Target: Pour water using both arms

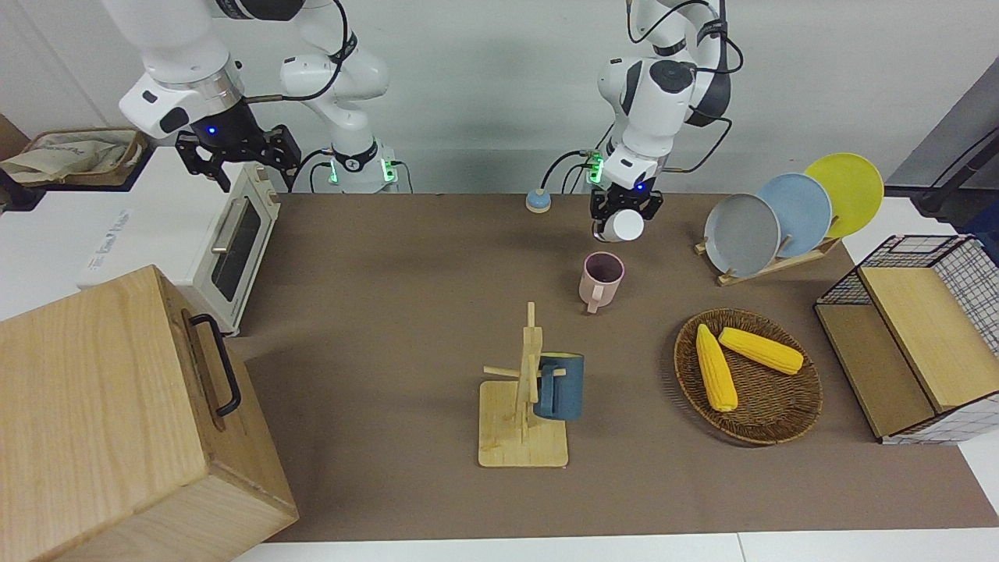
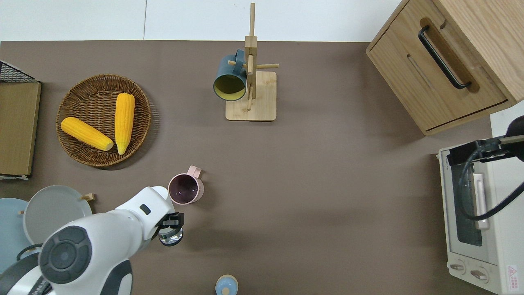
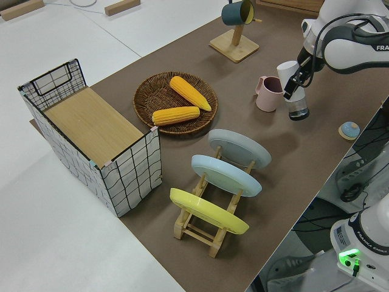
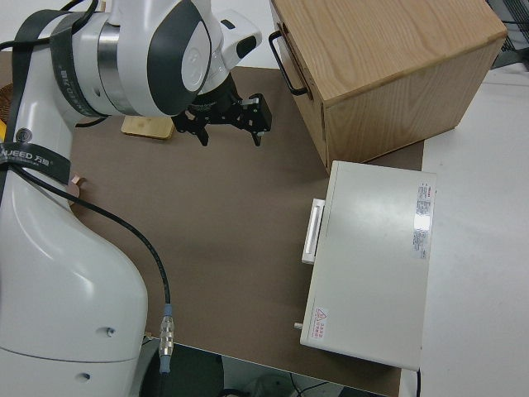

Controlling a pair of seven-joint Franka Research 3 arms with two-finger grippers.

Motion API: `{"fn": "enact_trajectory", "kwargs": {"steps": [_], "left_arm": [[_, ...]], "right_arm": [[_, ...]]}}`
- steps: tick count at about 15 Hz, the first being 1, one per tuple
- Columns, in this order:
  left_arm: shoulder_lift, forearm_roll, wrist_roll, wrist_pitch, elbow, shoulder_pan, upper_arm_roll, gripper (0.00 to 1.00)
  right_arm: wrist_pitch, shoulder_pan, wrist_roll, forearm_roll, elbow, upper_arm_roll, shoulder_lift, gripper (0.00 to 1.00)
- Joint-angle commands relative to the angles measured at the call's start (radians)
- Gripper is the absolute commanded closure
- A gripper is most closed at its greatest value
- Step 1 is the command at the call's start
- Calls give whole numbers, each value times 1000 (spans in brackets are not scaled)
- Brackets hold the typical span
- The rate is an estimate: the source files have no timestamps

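The left tool (image 1: 626, 215) hangs low over the worktop (image 1: 406, 312), fingers clamped, wrist bent downward. The right arm is parked, its tool (image 4: 230, 118) spread wide.
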Motion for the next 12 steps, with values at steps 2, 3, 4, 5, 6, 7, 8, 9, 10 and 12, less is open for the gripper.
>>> {"fn": "enact_trajectory", "kwargs": {"steps": [2, 3, 4, 5, 6, 7, 8, 9, 10, 12], "left_arm": [[-13, 70, 31, 5, 122, 92, 59, 1000], [3, 85, 42, 5, 160, 119, 59, 1000], [19, 111, 49, 5, 202, 153, 59, 1000], [33, 133, 51, 5, 240, 174, 59, 1000], [50, 148, 53, 5, 282, 191, 61, 1000], [71, 156, 66, 5, 323, 219, 61, 1000], [96, 156, 94, 5, 369, 250, 64, 1000], [122, 158, 121, 3, 415, 268, 66, 1000], [145, 156, 150, 3, 463, 290, 72, 1000], [206, 158, 219, 0, 571, 337, 84, 1000]], "right_arm": [[-1, -2, -15, 19, -12, -1, -12, 9], [-1, -3, -15, 19, -12, -2, -12, 9], [-1, -3, -15, 19, -12, -2, -12, 9], [-1, -3, -15, 19, -12, -1, -12, 9], [-1, -2, -15, 19, -12, -2, -12, 9], [-1, -2, -15, 19, -12, -1, -12, 9], [-1, -2, -15, 19, -12, -1, -12, 9], [-1, -3, -15, 19, -12, -2, -12, 9], [-1, -3, -15, 19, -12, -1, -12, 9], [-1, -3, -15, 19, -12, -1, -12, 9]]}}
